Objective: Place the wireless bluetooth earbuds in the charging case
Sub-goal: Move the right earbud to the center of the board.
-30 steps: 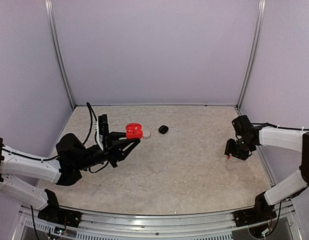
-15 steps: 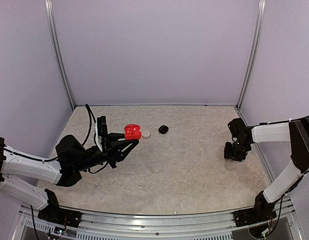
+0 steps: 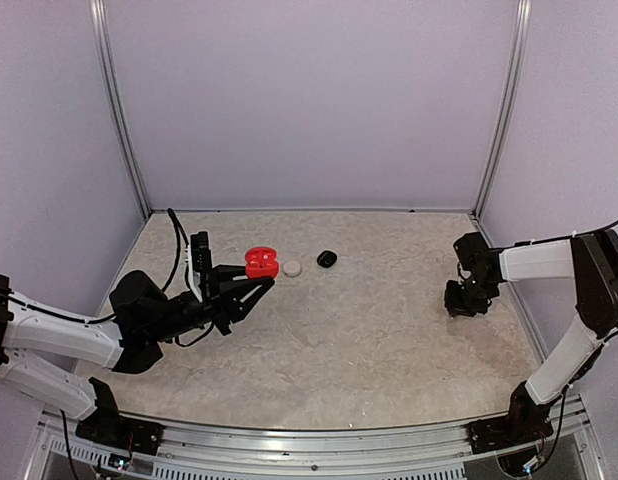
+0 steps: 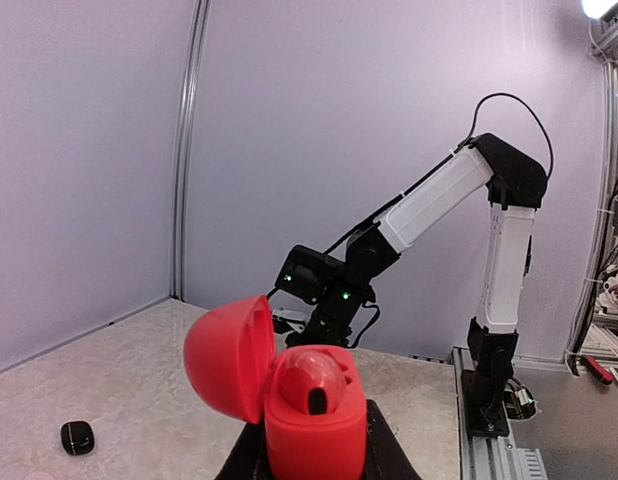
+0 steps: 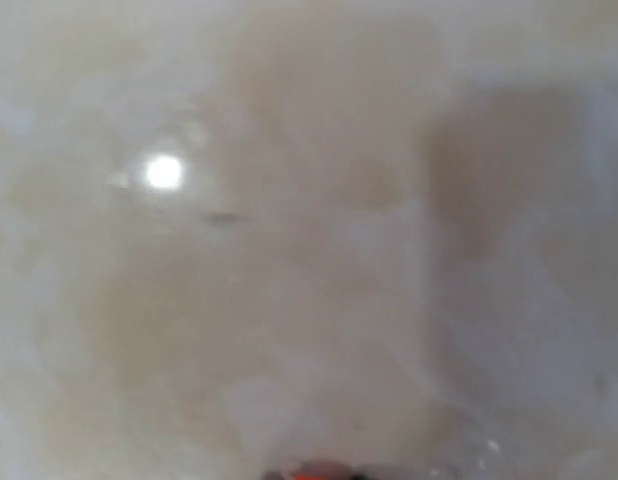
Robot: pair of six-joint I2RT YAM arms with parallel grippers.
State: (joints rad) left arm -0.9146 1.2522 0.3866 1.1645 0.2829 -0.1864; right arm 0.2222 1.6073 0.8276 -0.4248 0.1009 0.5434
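Our right pincer (image 3: 462, 303), at the frame's right, has dropped onto the tabletop (image 3: 369, 330). We cannot tell whether it is apart or clamped. Its blurred view shows a red sliver (image 5: 314, 472) at the bottom edge, probably an earbud being picked up. Centre-left, our left pincer (image 3: 255, 283) stays clamped on the open red case (image 3: 259, 263), which seems to hold one seated earbud (image 4: 311, 375) and waits for the next.
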